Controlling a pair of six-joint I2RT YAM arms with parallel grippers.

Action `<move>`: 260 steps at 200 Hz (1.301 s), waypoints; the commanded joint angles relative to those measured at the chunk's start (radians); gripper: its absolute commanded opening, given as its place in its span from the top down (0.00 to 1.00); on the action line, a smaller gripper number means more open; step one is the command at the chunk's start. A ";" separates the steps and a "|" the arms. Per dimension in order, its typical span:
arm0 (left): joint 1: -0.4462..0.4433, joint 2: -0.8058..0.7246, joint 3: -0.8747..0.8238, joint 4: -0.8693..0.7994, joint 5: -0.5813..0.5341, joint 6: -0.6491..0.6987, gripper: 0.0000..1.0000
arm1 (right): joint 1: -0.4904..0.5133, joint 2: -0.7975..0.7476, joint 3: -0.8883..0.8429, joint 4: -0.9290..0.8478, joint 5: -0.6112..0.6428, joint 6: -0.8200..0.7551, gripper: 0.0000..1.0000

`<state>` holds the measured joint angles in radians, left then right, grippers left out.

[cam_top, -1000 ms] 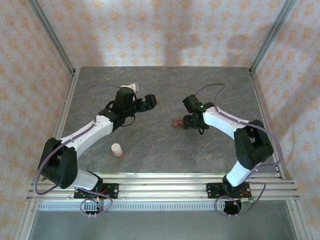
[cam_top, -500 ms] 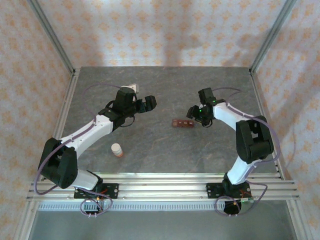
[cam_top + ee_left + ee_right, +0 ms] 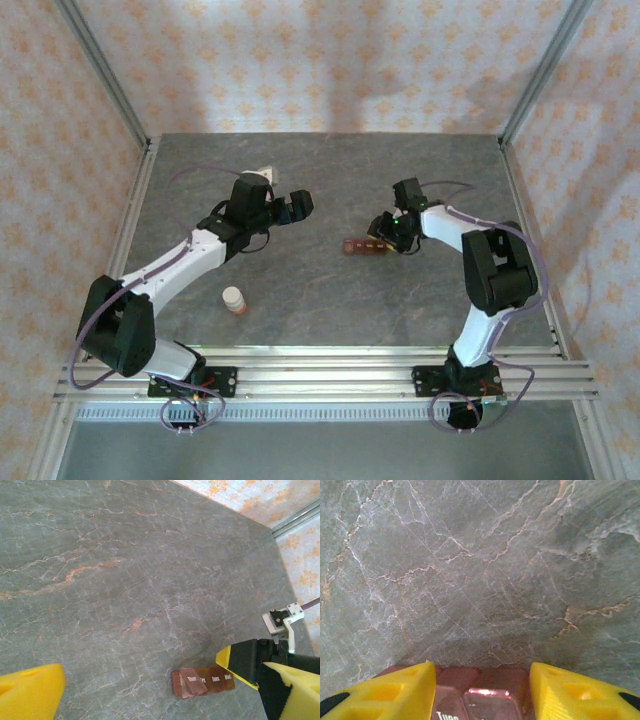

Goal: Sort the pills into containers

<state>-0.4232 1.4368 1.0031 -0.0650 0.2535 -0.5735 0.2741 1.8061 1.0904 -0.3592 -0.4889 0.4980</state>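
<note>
I have the right gripper (image 3: 482, 696) straddling the near-end lids of the pill organiser strip (image 3: 202, 681), one yellow finger (image 3: 390, 692) on each side of it. The jaws stand partway in. I cannot tell whether the pads are pressing on the plastic or just beside it, so I would not call it a grip.

To do this well, I would keep the wrist square to the strip so both pads meet its sides together. If one lands first, a part this light will probably swivel on the stone-patterned table (image 3: 485, 555). I would close gently and only until it stops sliding, then open a lid or reposition it.

The left gripper (image 3: 162, 696) hangs spread wide with nothing between its fingers. The strip lies ahead of it and to its right.

The wrist view cuts off the strip's lower part, and the lid lettering is only partly readable. The tinted lids hide what lies inside the compartments. An orange bottle (image 3: 233, 299) stands well behind the left gripper, too small to see its contents.
</note>
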 commanded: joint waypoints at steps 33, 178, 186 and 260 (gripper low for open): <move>0.007 0.024 0.040 -0.020 -0.002 0.020 0.00 | 0.030 0.018 0.007 0.045 -0.030 0.039 0.51; 0.006 0.056 0.054 -0.068 0.003 0.082 0.00 | 0.132 -0.011 0.058 -0.042 0.072 -0.027 0.31; 0.007 0.060 0.059 -0.084 0.001 0.099 0.00 | 0.132 -0.021 0.056 -0.058 0.090 -0.048 0.31; -0.040 0.113 0.111 -0.250 -0.052 0.268 0.00 | 0.134 -0.062 0.001 -0.091 0.118 -0.154 0.32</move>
<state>-0.4328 1.5253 1.0683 -0.2157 0.2451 -0.4046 0.4088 1.7855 1.1175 -0.4206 -0.3996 0.3859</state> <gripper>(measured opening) 0.996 0.688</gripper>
